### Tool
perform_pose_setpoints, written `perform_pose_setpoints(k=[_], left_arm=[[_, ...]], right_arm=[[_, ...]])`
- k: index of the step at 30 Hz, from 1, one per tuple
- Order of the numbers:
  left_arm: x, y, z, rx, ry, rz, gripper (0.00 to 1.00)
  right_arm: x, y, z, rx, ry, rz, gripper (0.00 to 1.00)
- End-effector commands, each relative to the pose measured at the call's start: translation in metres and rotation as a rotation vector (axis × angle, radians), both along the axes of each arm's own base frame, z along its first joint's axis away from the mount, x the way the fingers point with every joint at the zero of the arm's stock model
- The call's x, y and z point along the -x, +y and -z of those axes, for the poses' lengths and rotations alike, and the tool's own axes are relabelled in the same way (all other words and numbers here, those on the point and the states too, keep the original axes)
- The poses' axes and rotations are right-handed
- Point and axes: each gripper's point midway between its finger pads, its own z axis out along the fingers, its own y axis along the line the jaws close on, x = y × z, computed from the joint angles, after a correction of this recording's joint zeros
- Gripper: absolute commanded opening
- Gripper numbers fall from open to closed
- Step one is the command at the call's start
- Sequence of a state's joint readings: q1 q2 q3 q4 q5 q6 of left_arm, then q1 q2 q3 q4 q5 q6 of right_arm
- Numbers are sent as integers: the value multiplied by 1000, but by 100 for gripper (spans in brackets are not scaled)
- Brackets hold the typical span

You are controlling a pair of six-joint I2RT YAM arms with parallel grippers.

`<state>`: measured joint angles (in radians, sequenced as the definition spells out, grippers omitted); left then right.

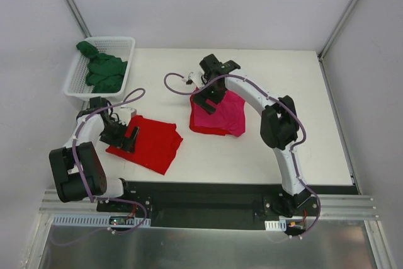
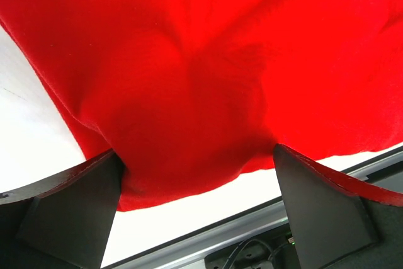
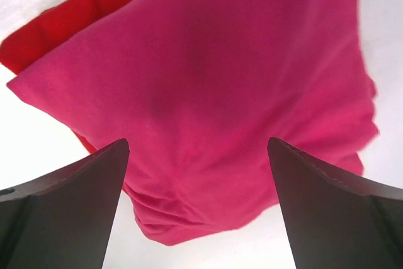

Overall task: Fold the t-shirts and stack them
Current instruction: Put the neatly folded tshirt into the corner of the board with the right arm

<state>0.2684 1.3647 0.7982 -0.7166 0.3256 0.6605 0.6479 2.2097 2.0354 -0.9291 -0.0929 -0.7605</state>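
Note:
A bright red t-shirt (image 1: 151,145) lies folded on the table at the front left and fills the left wrist view (image 2: 208,67). My left gripper (image 1: 131,138) (image 2: 198,155) stands open over its left edge, with the hem bulging between the two fingers. A magenta-pink t-shirt (image 1: 227,113) (image 3: 220,92) lies folded mid-table. An edge of red cloth (image 3: 69,17) shows under it. My right gripper (image 1: 205,100) (image 3: 198,146) hangs open just above the pink shirt's back-left part and holds nothing. A dark green t-shirt (image 1: 102,70) lies bunched in the basket.
The white mesh basket (image 1: 75,91) stands at the table's back left corner. The black and metal base rail (image 1: 208,196) runs along the near edge, and also shows in the left wrist view (image 2: 208,244). Purple cables loop off both arms.

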Motion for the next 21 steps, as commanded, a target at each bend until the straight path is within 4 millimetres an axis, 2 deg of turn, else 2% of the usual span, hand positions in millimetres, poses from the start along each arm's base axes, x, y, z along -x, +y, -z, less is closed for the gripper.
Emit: perform_pose_setpoints(k=[1, 8, 11, 13, 18, 21], left_arm=[[1, -6, -6, 31, -9, -30, 99], [-6, -9, -5, 50, -29, -53, 99], [-13, 9, -7, -39, -19, -57, 99], [-21, 27, -15, -128, -30, -46, 99], [-44, 47, -42, -227, -123, -1, 99], [-57, 56, -49, -267, -140, -1, 99]], right_arm=[[17, 13, 2, -36, 53, -69, 96], [25, -5, 14, 45, 80, -94, 96], [32, -18, 19, 92, 86, -105, 96], [33, -26, 23, 123, 84, -105, 96], [31, -40, 30, 178, 80, -84, 96], [28, -42, 29, 187, 62, -87, 96]])
